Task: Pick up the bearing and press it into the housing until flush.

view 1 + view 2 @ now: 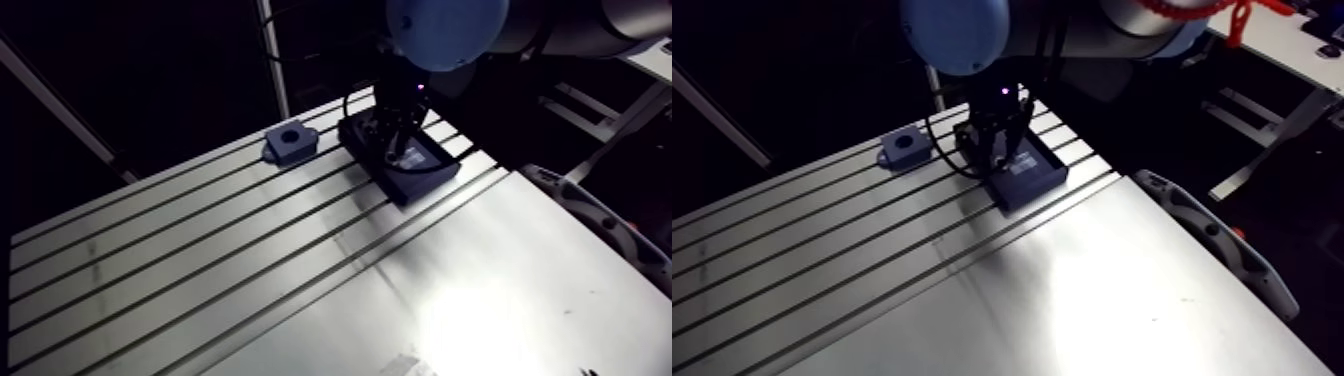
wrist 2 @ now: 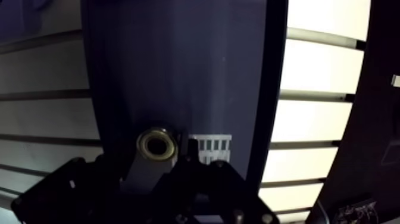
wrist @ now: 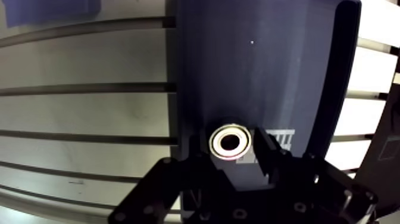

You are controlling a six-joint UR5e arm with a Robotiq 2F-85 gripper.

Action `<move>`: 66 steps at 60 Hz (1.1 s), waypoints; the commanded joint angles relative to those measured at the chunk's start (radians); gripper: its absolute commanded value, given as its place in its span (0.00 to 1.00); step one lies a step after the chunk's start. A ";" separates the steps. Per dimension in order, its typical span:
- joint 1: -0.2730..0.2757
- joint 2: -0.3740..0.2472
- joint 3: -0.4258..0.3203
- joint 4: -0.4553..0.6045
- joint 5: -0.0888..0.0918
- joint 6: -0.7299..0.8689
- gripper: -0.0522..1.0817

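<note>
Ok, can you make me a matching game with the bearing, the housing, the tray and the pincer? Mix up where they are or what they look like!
Things:
1. bearing
2. housing
3. tray
4. pincer

Clues:
A. dark blue, with low walls around it
B. block with a round hole, on the slotted table beside the tray
C. hangs down over the tray
D. shiny ring lying inside the tray

Pairs: 1-D, 2-B, 3-A, 4-C.
</note>
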 commanded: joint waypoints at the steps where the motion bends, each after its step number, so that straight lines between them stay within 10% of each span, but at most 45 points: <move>1: 0.000 0.000 0.002 0.000 0.000 -0.001 0.48; 66: 0.002 0.003 -0.001 0.000 -0.002 -0.001 0.53</move>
